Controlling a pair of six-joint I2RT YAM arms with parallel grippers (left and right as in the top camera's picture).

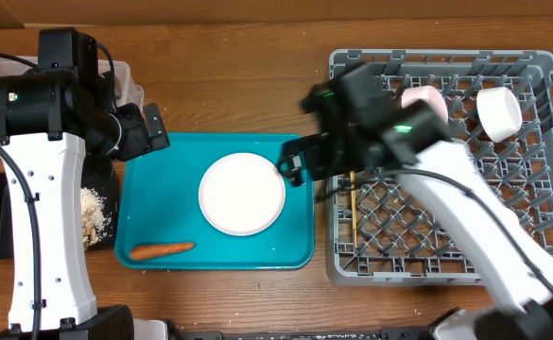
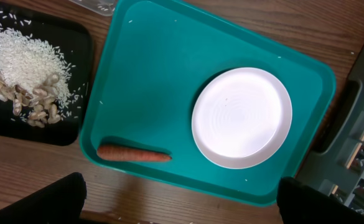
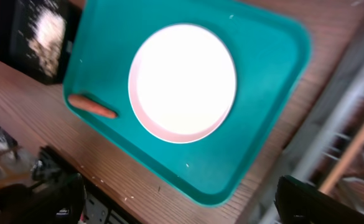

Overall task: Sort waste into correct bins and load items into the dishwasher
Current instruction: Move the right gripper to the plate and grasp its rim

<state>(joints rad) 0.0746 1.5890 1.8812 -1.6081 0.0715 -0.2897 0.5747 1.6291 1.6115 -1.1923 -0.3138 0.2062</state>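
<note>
**Plate and carrot left on tray, both hands empty**

Your left hand (image 1: 155,132) is spread wide and holds nothing. Your right hand (image 1: 293,168) is the same.

- **Plate:** The plate (image 1: 242,194) lies flat on the teal tray (image 1: 295,241), just beside your right hand's fingertips. It looks stiff, smooth and likely slippery, with a low rim. Take it at the rim edge nearest that hand, one finger under the lip.
- **Carrot:** The carrot (image 1: 161,249) lies on the same tray, closer to your left hand. It's probably light and firm and may roll, so pinch across its middle.
- **Drop-off spots:** The black tray (image 2: 70,127) is beside your left hand, and the rack (image 1: 380,269) is behind your right.
</note>
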